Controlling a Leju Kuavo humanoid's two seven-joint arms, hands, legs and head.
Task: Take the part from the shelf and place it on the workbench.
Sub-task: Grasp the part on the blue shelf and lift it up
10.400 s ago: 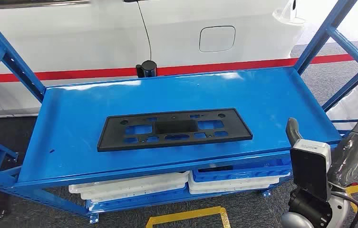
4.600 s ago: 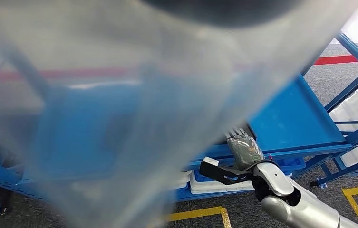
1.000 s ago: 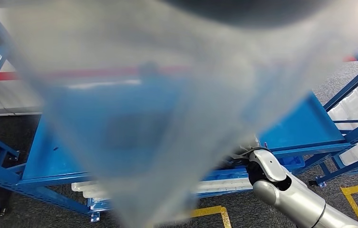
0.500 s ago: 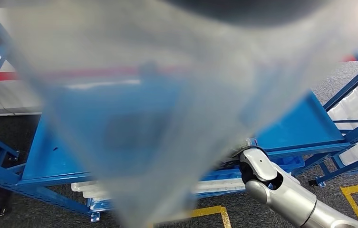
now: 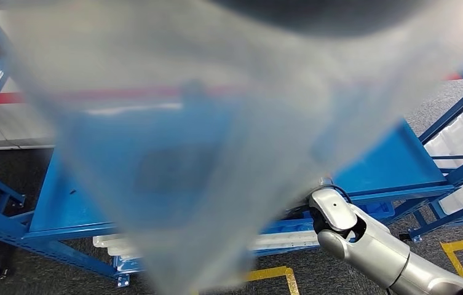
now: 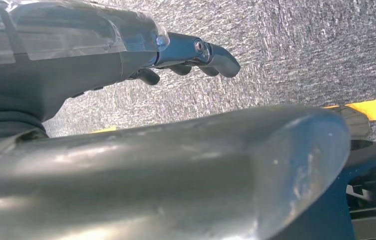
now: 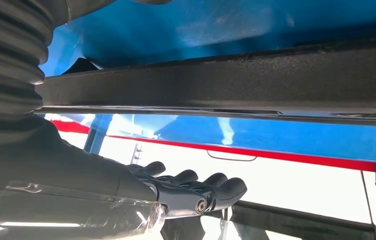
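Note:
The black plastic part shows as a dim dark patch (image 5: pixel 167 172) on the blue shelf (image 5: pixel 395 160), seen through a blurred translucent sheet close to the head camera. In the right wrist view the part's long edge (image 7: pixel 225 85) runs across the picture. My right hand (image 7: pixel 186 190) straddles that edge, with the thumb on one side and the dark fingers (image 7: pixel 215 187) stretched out on the other, a gap away from it. My right wrist (image 5: pixel 333 209) sits at the shelf's front edge. My left hand (image 6: pixel 190 52) hangs over grey carpet, fingers loosely bent, holding nothing.
White and blue trays (image 5: pixel 278 239) are stacked on the level under the shelf. Blue uprights (image 5: pixel 456 98) stand at the shelf's right end. A white car body with a red stripe (image 7: pixel 285 155) is behind the shelf. Yellow floor tape (image 5: pixel 265 273) lies in front.
Over the last second my right forearm has swung slightly left and up in the head view, at the shelf's front edge. Since 10.4 s ago the translucent blur has come to cover the head view.

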